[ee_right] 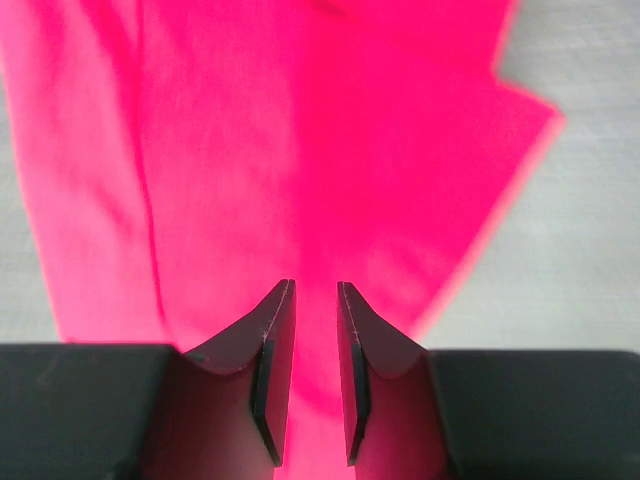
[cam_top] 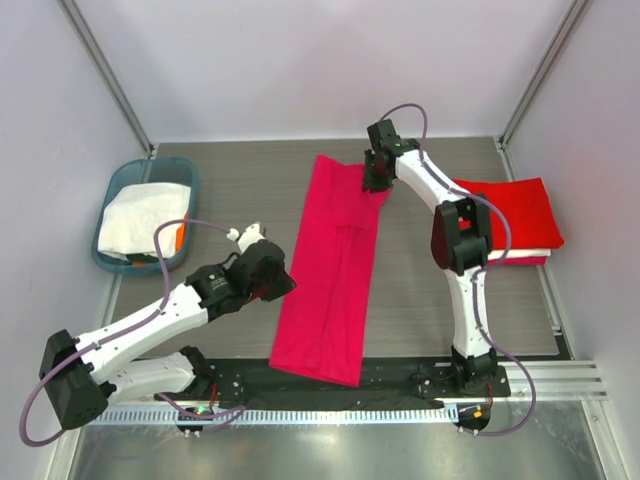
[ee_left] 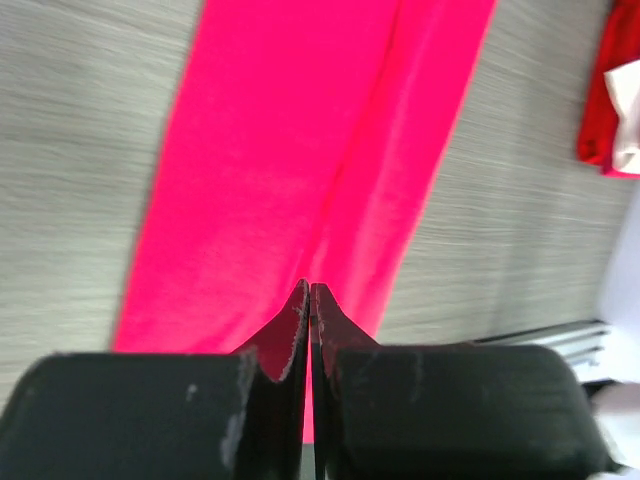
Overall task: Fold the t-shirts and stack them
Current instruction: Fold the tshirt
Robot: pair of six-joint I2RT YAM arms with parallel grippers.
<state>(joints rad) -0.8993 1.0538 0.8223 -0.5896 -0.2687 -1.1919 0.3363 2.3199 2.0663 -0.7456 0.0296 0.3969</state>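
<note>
The magenta t-shirt (cam_top: pixel 325 280) lay folded lengthwise, apparently awaiting a cross-fold; right jaws stood apart over its far end, left jaws together.

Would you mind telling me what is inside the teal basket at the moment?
A crumpled white t-shirt fills the teal basket, with a small orange-red scrap showing at its right edge. Whatever lies beneath the t-shirt is covered.

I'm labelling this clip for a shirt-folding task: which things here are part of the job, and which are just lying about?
Part of the job: pink t-shirt, folded into a long strip mid-table; stack of red t-shirts at the right; white cloth in the teal basket, probably a shirt waiting.
Just lying about: teal basket itself, only a container; table.
</note>
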